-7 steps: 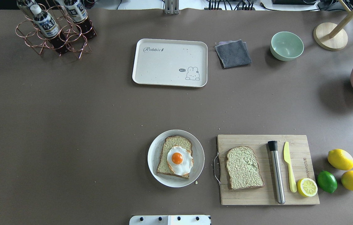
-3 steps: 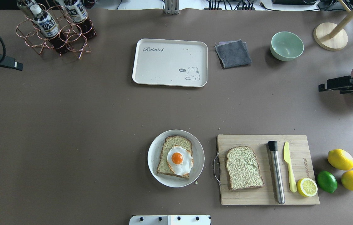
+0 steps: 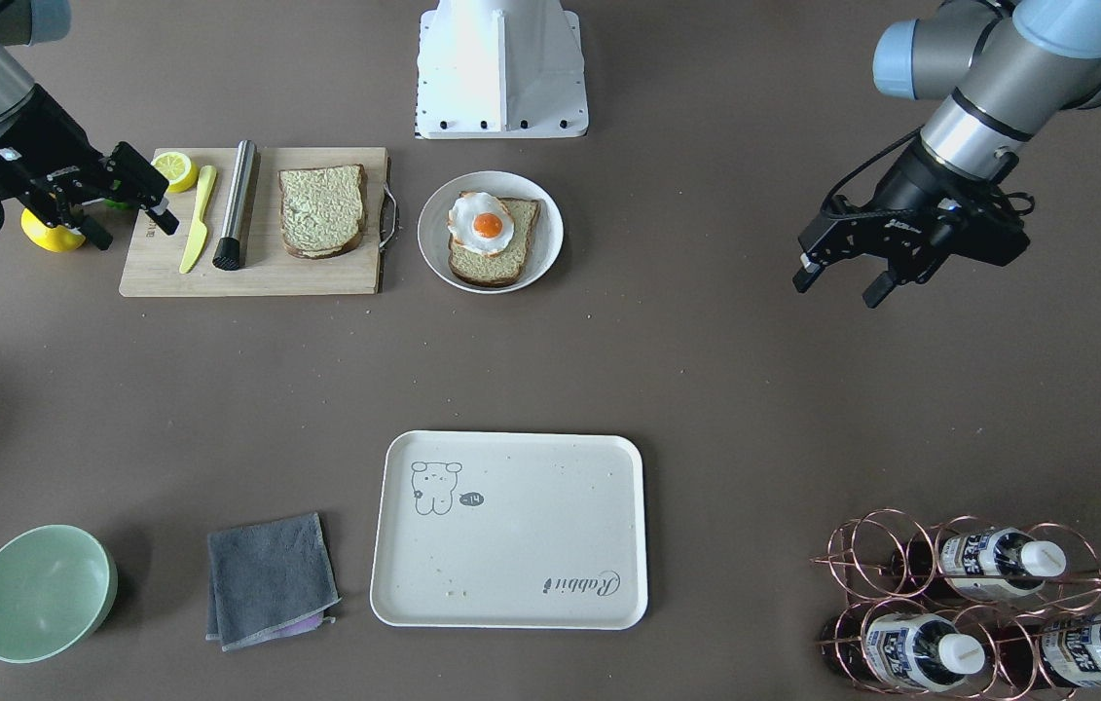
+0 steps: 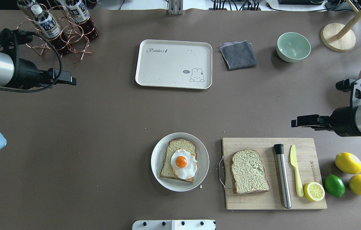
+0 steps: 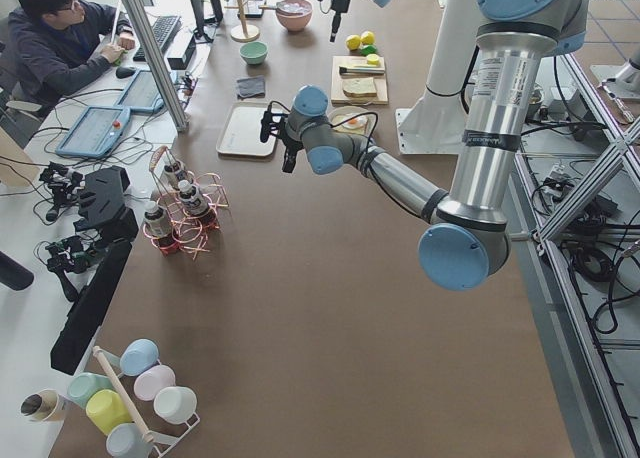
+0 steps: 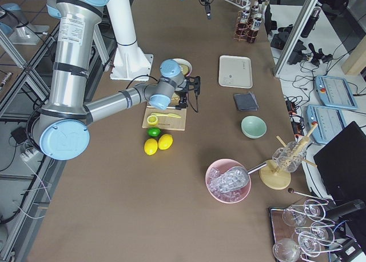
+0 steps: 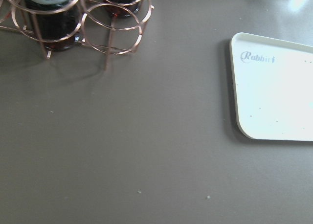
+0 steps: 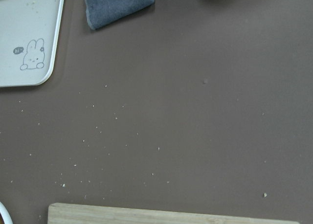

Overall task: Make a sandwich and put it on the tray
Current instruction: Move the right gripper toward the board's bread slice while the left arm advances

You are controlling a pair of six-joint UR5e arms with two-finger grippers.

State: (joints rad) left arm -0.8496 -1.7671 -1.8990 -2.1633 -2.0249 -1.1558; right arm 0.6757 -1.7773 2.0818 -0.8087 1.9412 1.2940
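In the front-facing view, the left gripper point(image 3: 834, 288) is seen with its jaws spread and nothing held, above bare brown table point(image 3: 706, 389). The right gripper point(image 3: 133, 230), equally spread and empty, is held near one end of the rectangular wooden cutting board point(image 3: 316, 277). An egg-topped bread slice point(image 3: 501, 255) is set on the round white plate point(image 3: 431, 255), and a plain bread slice point(image 3: 321, 224) on the board. From overhead, a wide bare strip is shown between the plate and the flat cream-white rectangular tray point(image 4: 167, 68). In the left wrist view, the tray's rounded corner is seen well apart from the copper wire bottle rack point(image 7: 112, 33). In the right wrist view, the board's far edge is seen.
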